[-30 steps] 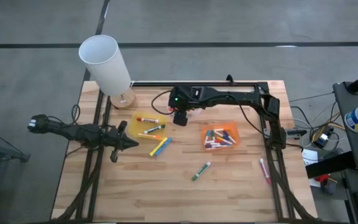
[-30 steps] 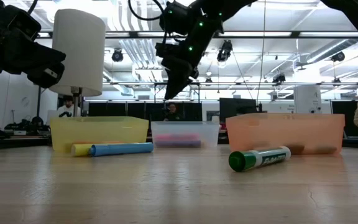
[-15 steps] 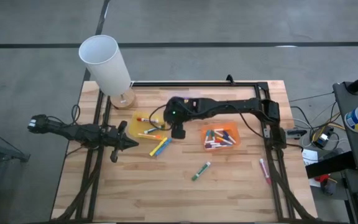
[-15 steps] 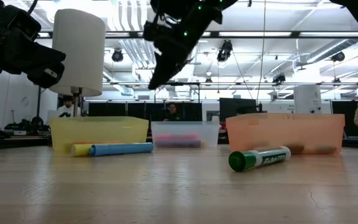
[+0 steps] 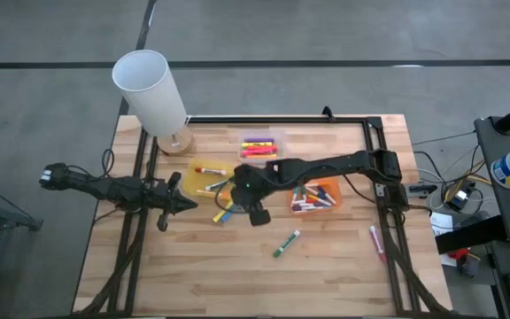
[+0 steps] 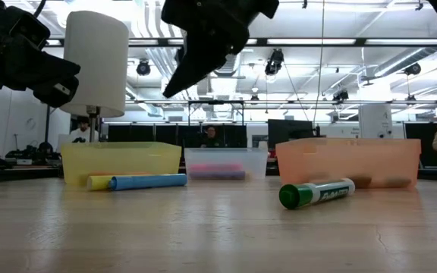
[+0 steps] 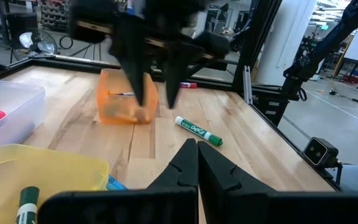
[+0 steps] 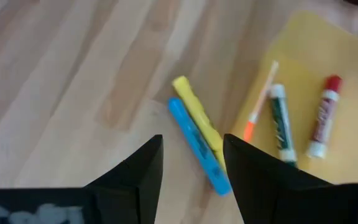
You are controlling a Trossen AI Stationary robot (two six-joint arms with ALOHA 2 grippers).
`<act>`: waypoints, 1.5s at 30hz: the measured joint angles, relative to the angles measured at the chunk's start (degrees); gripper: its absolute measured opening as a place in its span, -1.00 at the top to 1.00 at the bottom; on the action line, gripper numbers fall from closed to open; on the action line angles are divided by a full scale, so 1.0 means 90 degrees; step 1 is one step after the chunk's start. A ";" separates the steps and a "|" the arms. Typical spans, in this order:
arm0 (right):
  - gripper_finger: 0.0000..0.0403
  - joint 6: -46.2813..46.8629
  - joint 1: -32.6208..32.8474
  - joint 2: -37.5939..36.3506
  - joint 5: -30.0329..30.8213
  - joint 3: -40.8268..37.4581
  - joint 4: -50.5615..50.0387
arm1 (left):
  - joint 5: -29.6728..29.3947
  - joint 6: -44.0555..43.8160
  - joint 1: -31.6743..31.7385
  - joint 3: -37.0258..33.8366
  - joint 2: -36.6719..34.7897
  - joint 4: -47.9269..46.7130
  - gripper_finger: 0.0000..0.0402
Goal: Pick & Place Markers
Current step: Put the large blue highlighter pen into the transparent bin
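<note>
My right gripper [image 8: 191,169] is open and hangs in the air above a blue marker [image 8: 197,150] and a yellow marker [image 8: 193,117], which lie side by side on the wood next to the yellow tray [image 8: 303,74]. In the high view this gripper [image 5: 257,214] partly covers the pair [image 5: 225,211]. In the low view its fingers [image 6: 179,76] are well above the blue marker [image 6: 150,180]. A green marker [image 5: 285,243] and a pink marker [image 5: 376,241] lie loose on the table. My left gripper [image 7: 197,163] is shut and waits at the left [image 5: 182,204].
The yellow tray [image 5: 209,177] holds a green, a red-capped and an orange marker. The clear tray [image 5: 260,146] holds pink and yellow markers, and the orange tray [image 5: 313,195] holds several. A white lamp [image 5: 153,93] stands at the far left corner. A dark frame [image 5: 388,221] borders the table.
My right gripper has swung from over the clear tray at the far side toward the table's near edge and slightly left, and now stands over the blue and yellow markers. The clear tray has come into sight. No marker has moved.
</note>
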 joint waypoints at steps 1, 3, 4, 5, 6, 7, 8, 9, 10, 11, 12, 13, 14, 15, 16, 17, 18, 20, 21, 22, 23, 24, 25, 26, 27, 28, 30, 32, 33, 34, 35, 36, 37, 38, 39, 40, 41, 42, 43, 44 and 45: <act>0.21 -0.0103 0.0025 0.0035 -0.0004 -0.0027 0.0063 | 0.0002 0.0000 0.0002 0.0000 0.0002 0.0000 1.00; 0.22 -0.0159 0.0048 0.0052 -0.0009 -0.0103 0.0080 | 0.0000 -0.0002 0.0002 0.0000 0.0002 0.0000 1.00; 0.22 -0.0213 0.0044 0.0052 -0.0004 -0.0185 0.0119 | 0.0002 0.0000 0.0000 0.0000 0.0002 0.0000 1.00; 0.23 -0.0289 0.0036 0.0052 0.0002 -0.0283 0.0235 | 0.0002 -0.0001 0.0002 0.0000 0.0002 0.0000 1.00; 0.23 -0.0384 0.0025 0.0052 0.0014 -0.0381 0.0357 | 0.0000 -0.0001 0.0002 0.0000 0.0002 0.0002 1.00; 0.23 -0.0453 0.0013 0.0052 0.0025 -0.0484 0.0454 | 0.0001 -0.0002 0.0002 0.0000 0.0002 0.0002 1.00; 0.23 -0.0499 0.0001 0.0053 0.0030 -0.0591 0.0569 | 0.0002 0.0000 0.0000 0.0000 0.0002 0.0000 1.00; 0.23 -0.0534 -0.0018 0.0057 0.0023 -0.0704 0.0739 | 0.0000 0.0000 0.0002 0.0000 0.0002 0.0002 1.00; 0.22 -0.0559 -0.0038 0.0059 0.0021 -0.0823 0.0940 | 0.0001 -0.0001 0.0002 0.0000 0.0001 0.0002 1.00; 0.22 -0.0585 -0.0057 0.0059 0.0011 -0.0940 0.1096 | 0.0002 0.0000 0.0002 0.0000 0.0002 0.0002 1.00; 0.22 -0.0597 -0.0086 0.0059 0.0011 -0.1041 0.1228 | 0.0000 0.0000 0.0002 0.0000 0.0002 0.0002 1.00; 0.22 -0.0597 -0.0126 0.0059 0.0012 -0.1144 0.1377 | 0.0000 0.0000 0.0000 0.0000 0.0002 0.0000 1.00; 0.22 -0.0592 -0.0159 0.0059 0.0017 -0.1239 0.1488 | 0.0002 -0.0001 0.0001 0.0000 0.0002 0.0001 1.00; 0.23 -0.0591 -0.0194 0.0059 0.0017 -0.1320 0.1573 | 0.0000 0.0000 0.0002 0.0000 0.0002 0.0002 1.00; 0.23 -0.0595 -0.0225 0.0061 0.0020 -0.1400 0.1688 | 0.0001 -0.0001 0.0002 0.0000 0.0002 0.0002 1.00; 0.23 -0.0596 -0.0258 0.0060 0.0019 -0.1484 0.1851 | 0.0002 0.0000 0.0002 0.0000 0.0002 0.0002 1.00; 0.24 -0.0588 -0.0292 0.0059 0.0017 -0.1568 0.2020 | 0.0000 -0.0002 0.0002 0.0000 0.0002 0.0002 1.00; 0.25 -0.0534 -0.0363 0.0061 -0.0004 -0.1704 0.2178 | 0.0001 -0.0002 0.0001 0.0000 0.0002 0.0002 1.00; 0.25 -0.0519 -0.0399 0.0061 -0.0009 -0.1746 0.2177 | 0.0002 0.0000 0.0002 0.0000 0.0002 0.0002 1.00; 0.26 -0.0505 -0.0434 0.0061 -0.0008 -0.1785 0.2196 | 0.0000 0.0000 0.0001 0.0000 0.0002 0.0002 1.00; 0.26 -0.0507 -0.0462 0.0061 -0.0006 -0.1831 0.2242 | 0.0000 -0.0001 0.0001 0.0000 0.0001 0.0002 1.00; 0.27 -0.0519 -0.0489 0.0061 -0.0005 -0.1874 0.2296 | 0.0001 -0.0001 0.0002 0.0000 0.0002 0.0002 1.00; 0.28 -0.0519 -0.0509 0.0061 0.0000 -0.1911 0.2340 | 0.0002 0.0000 0.0001 0.0000 0.0002 0.0002 1.00; 0.28 -0.0519 -0.0527 0.0061 -0.0001 -0.1947 0.2356 | 0.0002 -0.0002 0.0002 0.0000 0.0002 0.0002 1.00; 0.29 -0.0521 -0.0532 0.0061 -0.0001 -0.1992 0.2400 | 0.0001 0.0000 0.0002 0.0000 0.0002 0.0002 1.00; 0.29 -0.0530 -0.0543 0.0061 -0.0004 -0.2044 0.2480 | 0.0000 0.0000 0.0002 0.0000 0.0002 0.0002 1.00; 0.29 -0.0548 -0.0574 0.0061 -0.0011 -0.2148 0.2656 | 0.0000 0.0000 0.0000 0.0000 0.0002 0.0002 1.00; 0.28 -0.0540 -0.0609 0.0061 -0.0012 -0.2224 0.2727 | 0.0002 0.0000 0.0001 0.0000 0.0002 0.0002 1.00; 0.28 -0.0541 -0.0623 0.0061 -0.0023 -0.2243 0.2739 | 0.0002 0.0000 0.0001 0.0000 0.0002 0.0002 1.00; 0.28 -0.0546 -0.0628 0.0063 -0.0027 -0.2251 0.2769 | 0.0001 -0.0001 0.0002 0.0000 0.0002 0.0002 1.00; 0.28 -0.0564 -0.0632 0.0064 -0.0027 -0.2253 0.2810 | 0.0000 -0.0002 0.0001 0.0000 0.0002 0.0002 1.00; 0.28 -0.0609 -0.0631 0.0064 -0.0030 -0.2253 0.2836 | 0.0001 -0.0002 0.0001 0.0000 0.0001 0.0002 1.00; 0.28 -0.0639 -0.0629 0.0064 -0.0037 -0.2253 0.2860 | 0.0001 -0.0002 0.0001 0.0000 0.0002 0.0002 1.00; 0.28 -0.0668 -0.0629 0.0064 -0.0057 -0.2253 0.2886 | 0.0002 0.0000 0.0000 0.0000 0.0002 0.0002 1.00; 0.28 -0.0672 -0.0627 0.0064 -0.0070 -0.2256 0.2895 | 0.0001 -0.0002 0.0002 0.0000 0.0002 0.0002 1.00; 0.28 -0.0668 -0.0629 0.0064 -0.0079 -0.2265 0.2917 | 0.0002 0.0000 0.0002 0.0000 0.0002 0.0002 1.00; 0.28 -0.0662 -0.0633 0.0064 -0.0078 -0.2268 0.2926 | 0.0000 -0.0002 0.0000 0.0000 0.0002 0.0002 1.00; 0.28 -0.0660 -0.0642 0.0064 -0.0071 -0.2269 0.2943 | 0.0000 -0.0001 0.0002 0.0000 0.0002 0.0002 1.00; 0.27 -0.0661 -0.0651 0.0064 -0.0039 -0.2274 0.2945 | 0.0000 -0.0001 0.0002 0.0000 0.0002 0.0002 1.00; 0.26 -0.0645 -0.0653 0.0064 -0.0025 -0.2279 0.2942 | 0.0001 -0.0001 0.0002 0.0000 0.0002 0.0002 1.00; 0.23 -0.0630 -0.0656 0.0064 -0.0011 -0.2291 0.2941 | 0.0001 0.0000 0.0001 0.0000 0.0002 0.0002 1.00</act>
